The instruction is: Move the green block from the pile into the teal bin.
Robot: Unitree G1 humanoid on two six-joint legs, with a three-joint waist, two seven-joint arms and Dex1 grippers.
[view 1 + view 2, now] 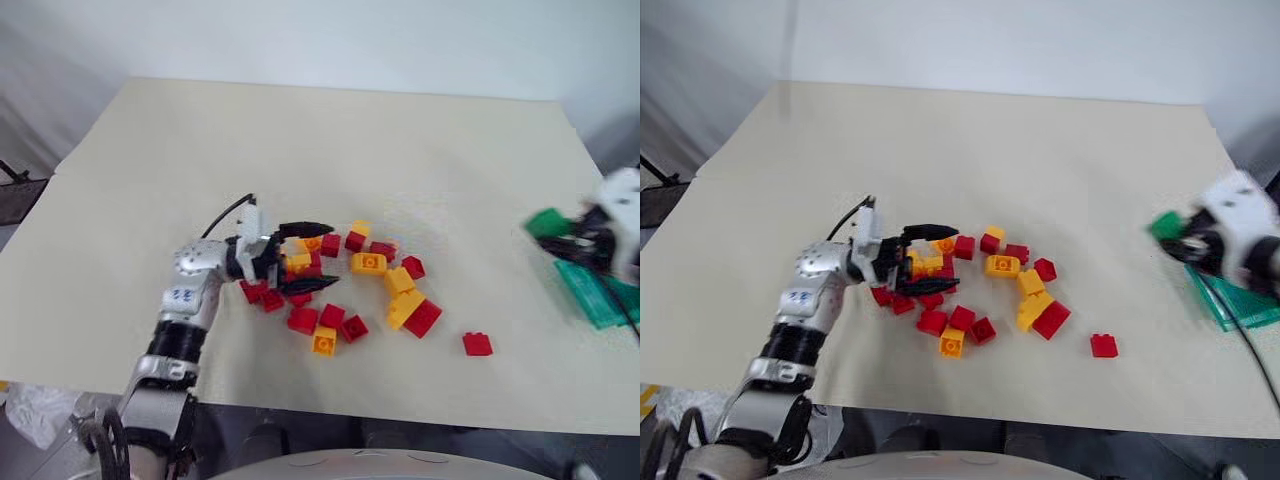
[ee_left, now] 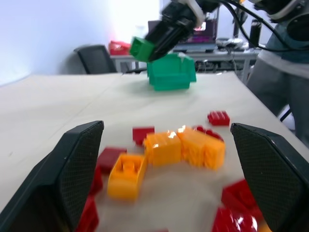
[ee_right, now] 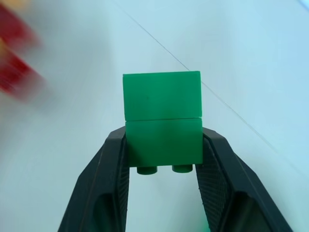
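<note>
The green block (image 3: 162,118) sits clamped between the black fingers of my right gripper (image 1: 556,230), which is shut on it. The gripper is in the air at the table's right edge, just beside the near end of the teal bin (image 1: 597,296). The left wrist view shows the block (image 2: 141,48) held in front of the bin (image 2: 171,72). The pile (image 1: 370,265) of red and yellow bricks lies mid-table. My left gripper (image 1: 332,256) is open and points right, with its fingers (image 2: 72,169) either side of the pile's left bricks, holding nothing.
A single red brick (image 1: 477,344) lies apart, right of the pile near the front edge. The beige table (image 1: 300,140) is bare toward the back. A black object (image 1: 20,195) stands off the table's left side. A person (image 2: 285,58) stands off the table's right side.
</note>
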